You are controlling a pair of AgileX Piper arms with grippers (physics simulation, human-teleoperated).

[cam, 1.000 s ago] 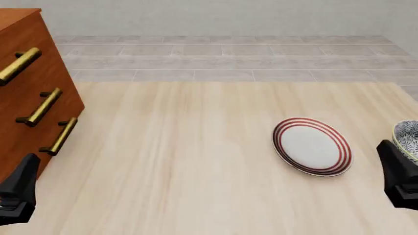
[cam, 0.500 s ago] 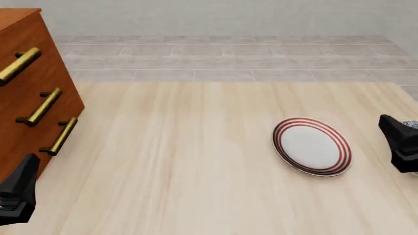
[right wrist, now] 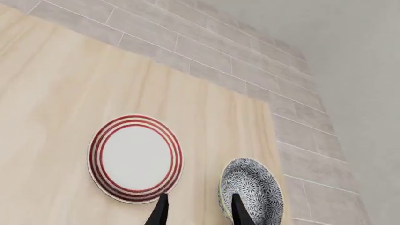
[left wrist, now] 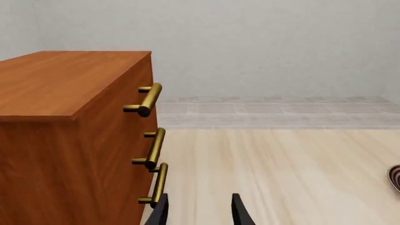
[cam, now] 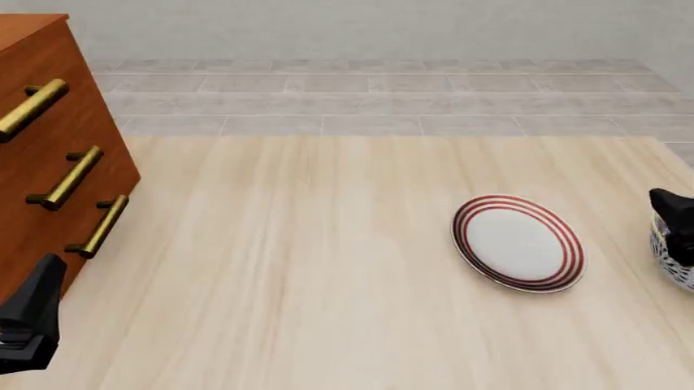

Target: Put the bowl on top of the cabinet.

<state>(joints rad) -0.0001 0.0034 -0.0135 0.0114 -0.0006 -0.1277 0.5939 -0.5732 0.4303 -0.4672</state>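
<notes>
the right gripper [right wrist: 195,209] hangs with jaws parted over the near rim of the deep round bowl with its dense blue-black floral pattern [right wrist: 252,191], which sits at the table's right edge, at 3 o'clock of the flat white plate with red rings [cam: 518,242]; a sound grasp likely wants one finger inside the rim, one outside, before lifting; the left gripper [left wrist: 198,211], also parted and empty, waits beside the large reddish-brown wooden cabinet [cam: 49,154].
</notes>
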